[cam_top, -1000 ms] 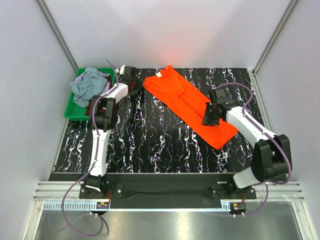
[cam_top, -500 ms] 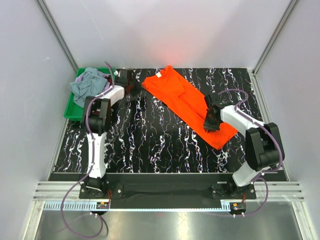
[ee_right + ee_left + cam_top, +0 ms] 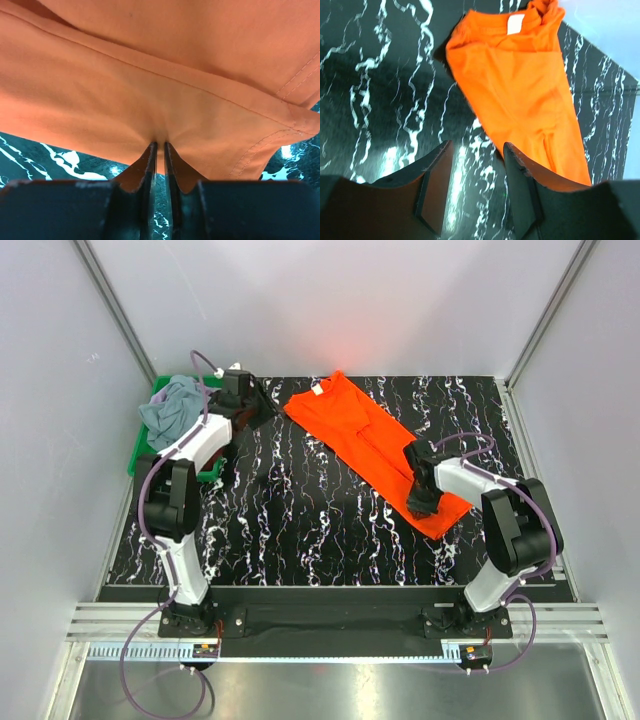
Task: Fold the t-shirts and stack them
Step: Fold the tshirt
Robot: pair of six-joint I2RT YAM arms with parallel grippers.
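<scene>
Bin (image 3: 139,454) well left of orange shirt (image 3: 368,443), grey-blue shirt (image 3: 170,410) heaped inside. Left gripper (image 3: 476,150) just left of orange shirt's collar end, fingers apart, empty. Orange shirt flat, diagonal. Right gripper (image 3: 159,145) pinches its near hem.

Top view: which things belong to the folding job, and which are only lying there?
Job: orange t-shirt, pinched by the right gripper.
Only lying there: green bin, the grey-blue t-shirt in it; marbled table.
</scene>
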